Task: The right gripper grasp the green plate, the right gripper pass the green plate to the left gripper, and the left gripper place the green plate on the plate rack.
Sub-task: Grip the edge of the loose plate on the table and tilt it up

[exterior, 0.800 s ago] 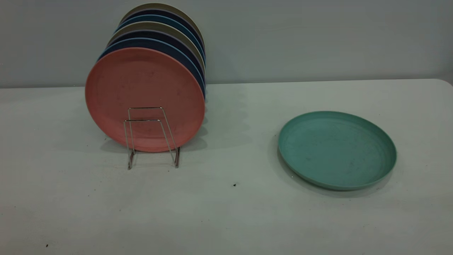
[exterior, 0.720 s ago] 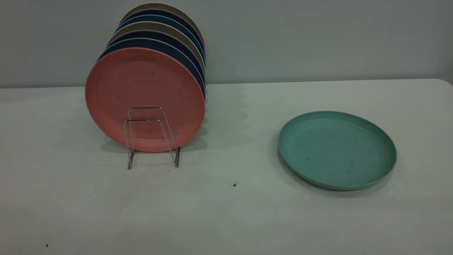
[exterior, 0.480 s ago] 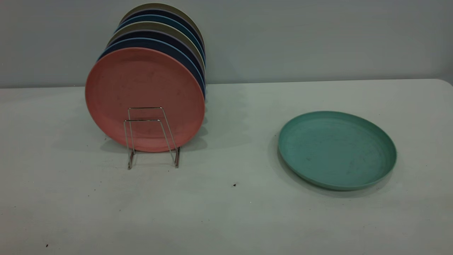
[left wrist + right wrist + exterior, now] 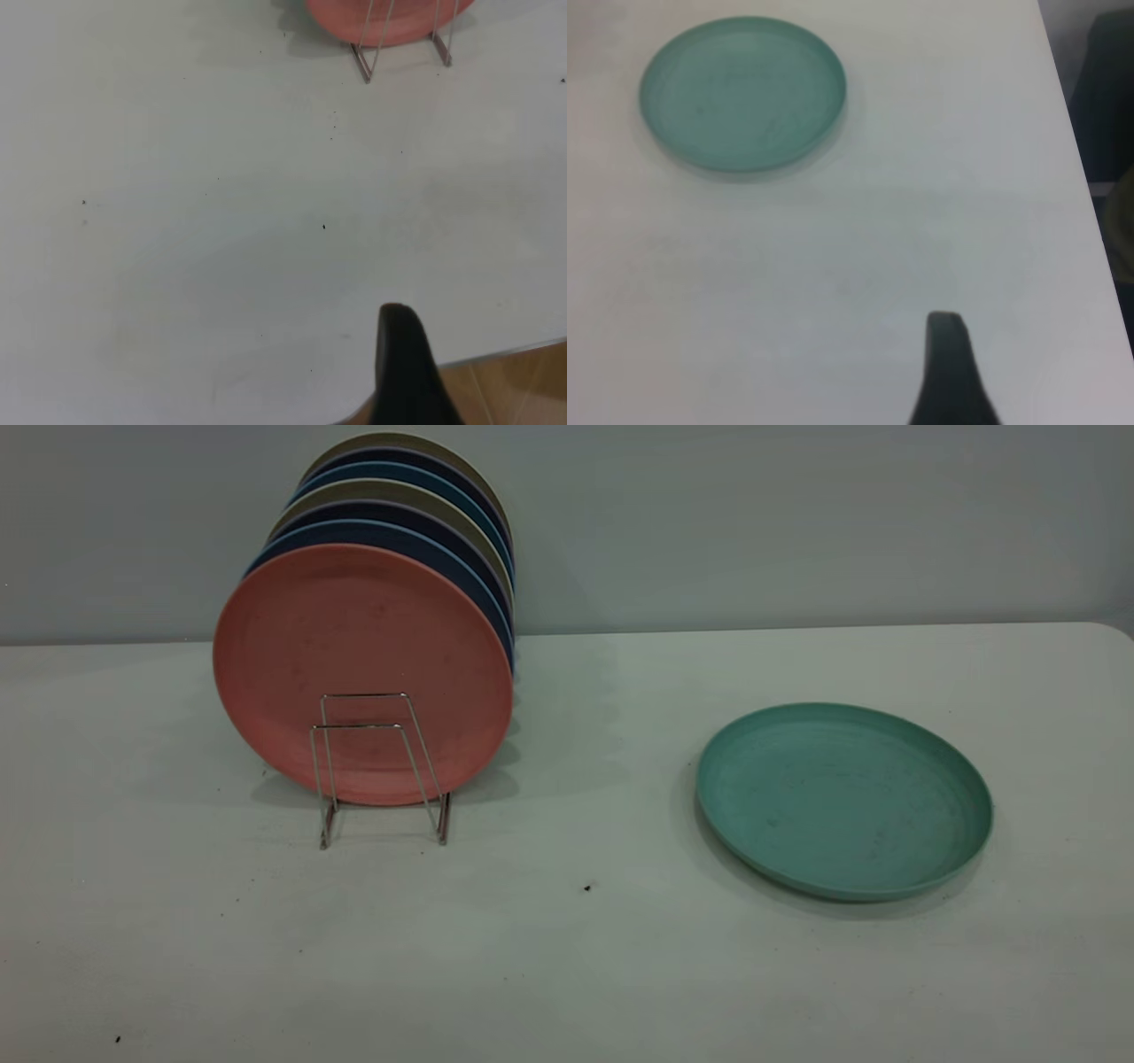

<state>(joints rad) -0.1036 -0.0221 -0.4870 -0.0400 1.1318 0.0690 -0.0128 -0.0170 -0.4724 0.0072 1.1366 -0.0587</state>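
No change vs earlier frames. One green plate (image 4: pixel 843 801) flat on table (image 4: pixel 567 957), right; one plate rack (image 4: pixel 381 766) left w/ seven plates. Both grippers off-plate; jaw state can't tell.

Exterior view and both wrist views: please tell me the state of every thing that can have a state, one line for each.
Round teal-green plastic plate: lying flat on the table, face up, untouched.
Thin silver wire plate rack: standing upright, front slot free.
Salmon-pink round plate: standing on edge in the rack, foremost.
Blue and olive plates: standing on edge behind the pink one.
Left tool: above bare table, holding nothing.
Right tool: away from the green plate, holding nothing.
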